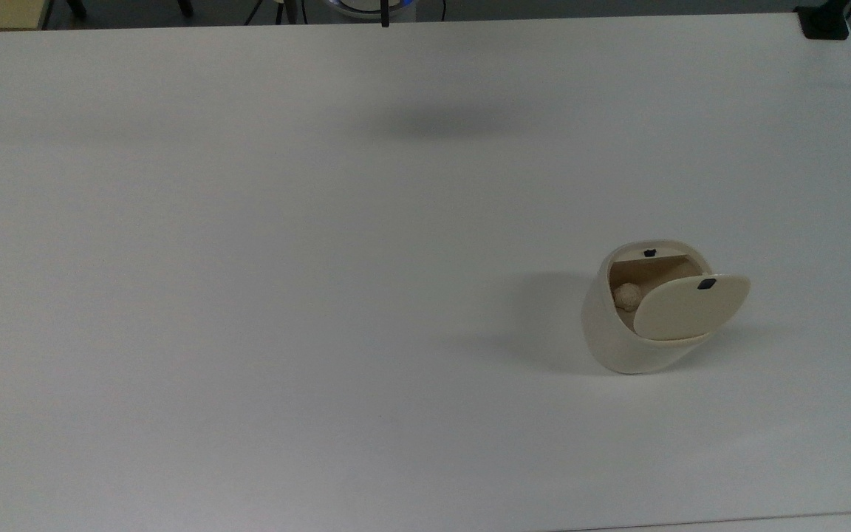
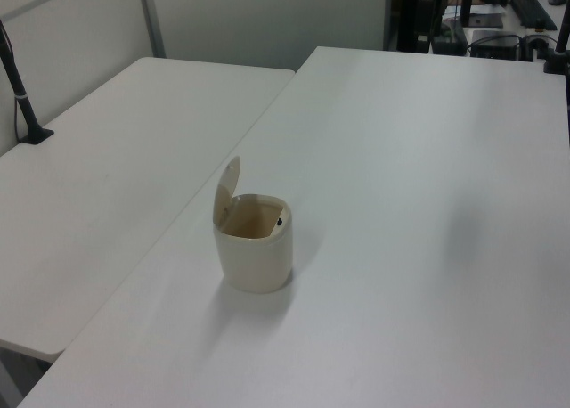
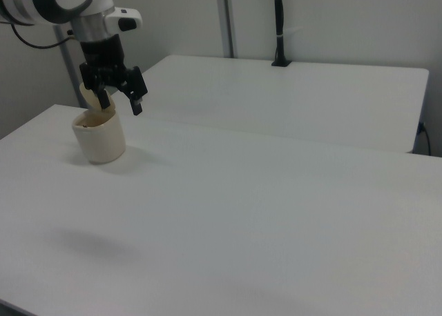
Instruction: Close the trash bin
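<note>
1. From overhead, the white table (image 1: 248,295) is bare at its left and middle apart from a soft grey shadow (image 1: 440,122) lying toward twelve o'clock.
2. The trash bin (image 1: 621,343) stands toward four o'clock on that table, near the top view's right edge, its lid (image 1: 684,310) swung up and leaning toward three o'clock.
3. The top view looks down into the tan interior, where a small pale crumpled lump (image 1: 626,295) lies against the wall at nine o'clock; one black tab (image 1: 705,284) sits on the lid and another on the far rim.
4. In the left view the bin (image 2: 256,257) stands low on the table with the lid (image 2: 228,190) nearly upright at the rim's ten o'clock side, and a second table (image 2: 98,212) adjoins on the left view's left.
5. The right view brings in the arm: the gripper (image 3: 119,101) hangs with its black fingers (image 3: 137,95) spread apart and holding nothing, high above the table and well away from the bin (image 3: 101,140), though in this view it overlaps the raised lid.
</note>
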